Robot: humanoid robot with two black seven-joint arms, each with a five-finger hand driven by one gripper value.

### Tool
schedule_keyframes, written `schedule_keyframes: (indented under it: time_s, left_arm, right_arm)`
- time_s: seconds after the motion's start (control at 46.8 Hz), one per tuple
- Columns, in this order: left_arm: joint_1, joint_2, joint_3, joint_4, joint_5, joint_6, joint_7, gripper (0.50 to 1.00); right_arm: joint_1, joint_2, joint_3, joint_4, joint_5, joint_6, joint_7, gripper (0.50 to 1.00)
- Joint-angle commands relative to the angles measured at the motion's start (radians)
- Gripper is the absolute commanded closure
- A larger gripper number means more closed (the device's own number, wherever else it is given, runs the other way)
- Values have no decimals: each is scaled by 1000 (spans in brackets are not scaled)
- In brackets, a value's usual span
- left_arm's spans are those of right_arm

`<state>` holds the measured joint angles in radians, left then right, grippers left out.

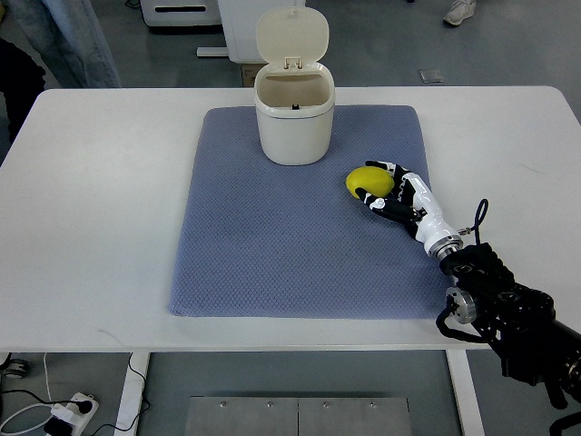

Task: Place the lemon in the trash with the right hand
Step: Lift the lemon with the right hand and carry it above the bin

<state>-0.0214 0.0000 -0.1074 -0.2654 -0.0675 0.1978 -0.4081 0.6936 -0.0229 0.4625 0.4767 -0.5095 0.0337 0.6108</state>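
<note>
The right hand (388, 193) reached in from the lower right, fingers curled about the lemon (369, 181), seemingly gripping it, though it sat low over the blue mat (272, 245). Beyond it to the left stood the bin (293, 123), lid up, on the white table (91, 209); a person's legs showed farther off.

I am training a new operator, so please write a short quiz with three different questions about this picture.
1. True or false: the lid of the trash bin is open.
2. The lemon lies on: A) the bare table, B) the blue mat, C) the floor.
3. Which hand is at the lemon?

Key: 1 true. 2 B. 3 The right hand, fingers curled around the lemon, which still rests on the mat.
</note>
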Motion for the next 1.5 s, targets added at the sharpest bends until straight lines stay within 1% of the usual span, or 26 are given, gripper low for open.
schedule_keyframes:
  time_s: [0.0,0.107,0.342,0.556,0.812,0.919,1.026,1.176,1.326,1.475]
  left_arm:
    - [0,0,0,0,0,0,0,500]
    - [0,0,0,0,0,0,0,500]
    - [0,0,0,0,0,0,0,500]
    - [0,0,0,0,0,0,0,500]
    - [0,0,0,0,0,0,0,500]
    - [0,0,0,0,0,0,0,500]
    - [0,0,0,0,0,0,0,500]
    - [0,0,0,0,0,0,0,500]
    - [-2,0,0,0,0,0,0,500]
    - [0,0,0,0,0,0,0,500]
  right_arm:
    - [9,-5,2,0,0,2,0,1000]
    - [32,-22,7,3,6,2,-5,1000]
    - [142,-81,10,10,19,6,-78,1000]
    - [251,-104,8,13,19,12,-146,1000]
    - [371,-91,4,14,19,6,-230,1000]
    - [418,-55,-16,14,19,0,-263,1000]
    - [465,-25,-56,13,19,-12,-273,1000]
    - [509,23,-116,13,19,-60,-301,1000]
    - [531,23,-179,11,17,-80,-310,1000]
    - [544,23,-249,3,14,-121,-315,1000]
